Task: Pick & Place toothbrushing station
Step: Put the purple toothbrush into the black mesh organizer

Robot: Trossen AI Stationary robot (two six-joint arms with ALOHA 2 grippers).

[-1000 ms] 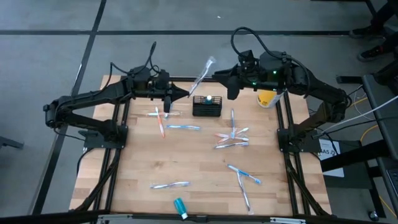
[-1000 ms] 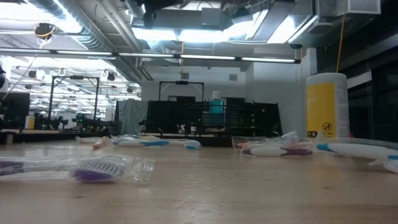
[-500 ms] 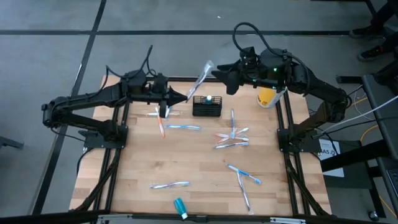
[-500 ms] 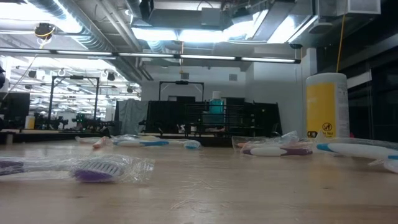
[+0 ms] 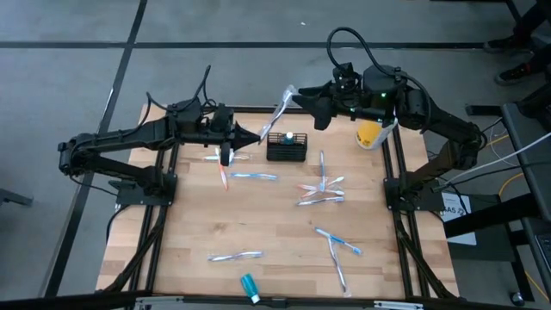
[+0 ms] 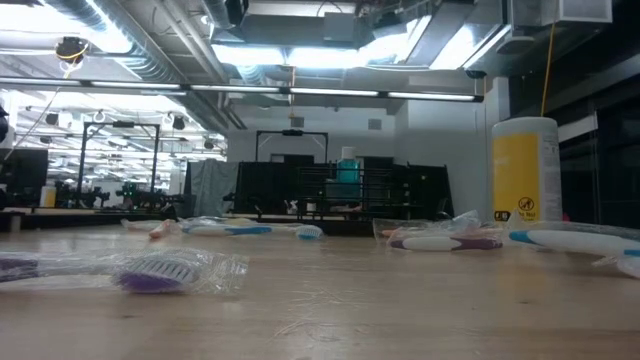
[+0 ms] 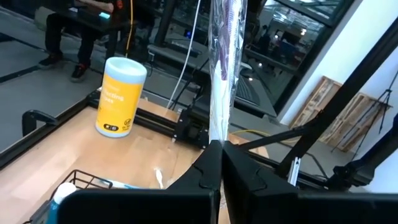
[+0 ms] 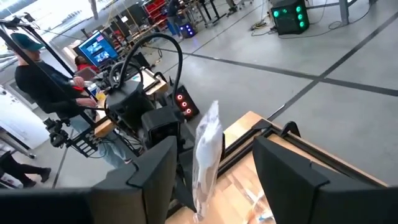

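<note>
Bright ceiling strip lights (image 6: pixel 300 50) glare in the low view; the near tabletop (image 6: pixel 330 310) blurs; overhead lighting is even, shadows soft.

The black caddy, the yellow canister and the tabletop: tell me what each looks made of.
The caddy looks like black-coated wire mesh, since the wood shows through its open grid walls. The yellow canister seems to be smooth plastic with a printed label and a pale lid, though coated card cannot be ruled out. The tabletop looks like matte light wood, with plank seams and grain visible.
</note>
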